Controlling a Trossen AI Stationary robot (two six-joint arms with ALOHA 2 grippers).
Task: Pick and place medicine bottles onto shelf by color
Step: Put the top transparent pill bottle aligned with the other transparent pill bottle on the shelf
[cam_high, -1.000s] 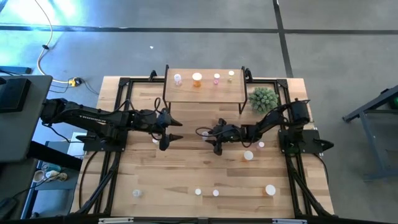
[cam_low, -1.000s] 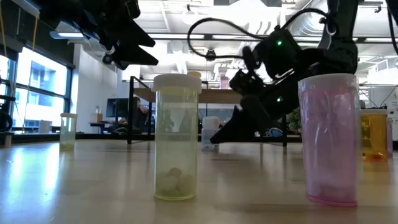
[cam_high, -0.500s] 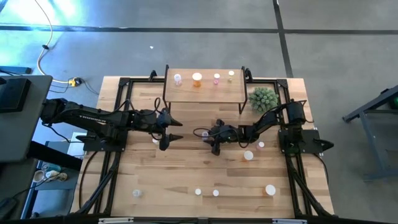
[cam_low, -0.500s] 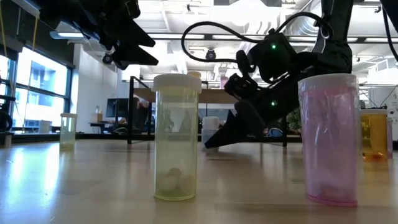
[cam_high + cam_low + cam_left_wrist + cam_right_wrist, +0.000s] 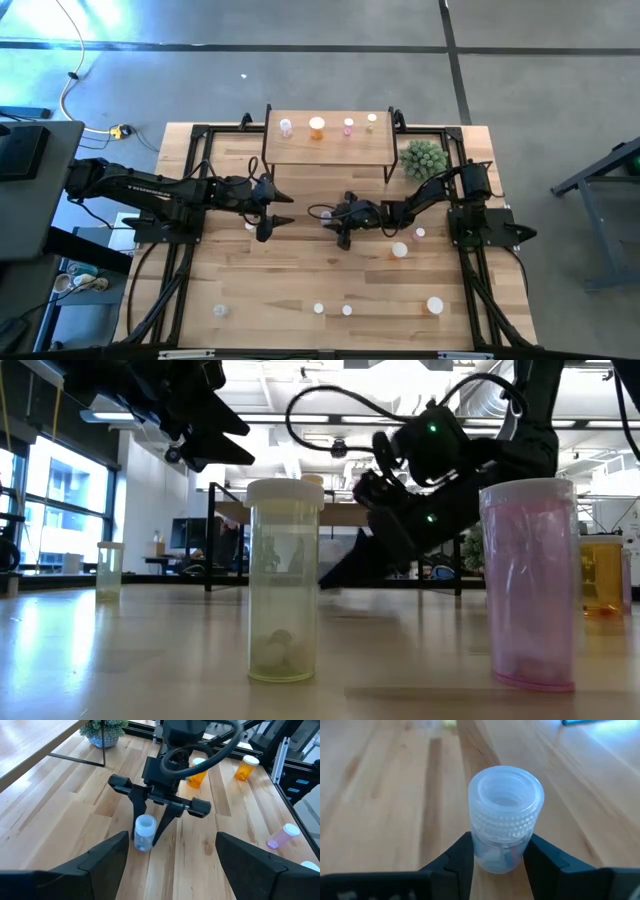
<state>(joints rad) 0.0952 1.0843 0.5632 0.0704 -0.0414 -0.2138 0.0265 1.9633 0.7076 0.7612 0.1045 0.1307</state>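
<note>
A clear medicine bottle [image 5: 506, 825] stands upright near the middle of the bench [image 5: 300, 280], in front of the shelf [image 5: 328, 148], and the right tool [image 5: 150, 836] has a finger on either side of its body, narrowed to about the bottle's width, the pads at or just off the plastic; whether they press it yet I cannot tell. The bottle rests on the wood, not yet lifted. The left tool [image 5: 280, 208] hangs close by with its fingers spread wide and empty. Four bottles stand in a row along the back of the shelf: clear, orange, pink, pale yellow-green. I judge the job about a third done. In the high view I count some seven more bottles scattered over the bench's near and right parts, and one green spiky plant [image 5: 424, 158] beside the shelf.
</note>
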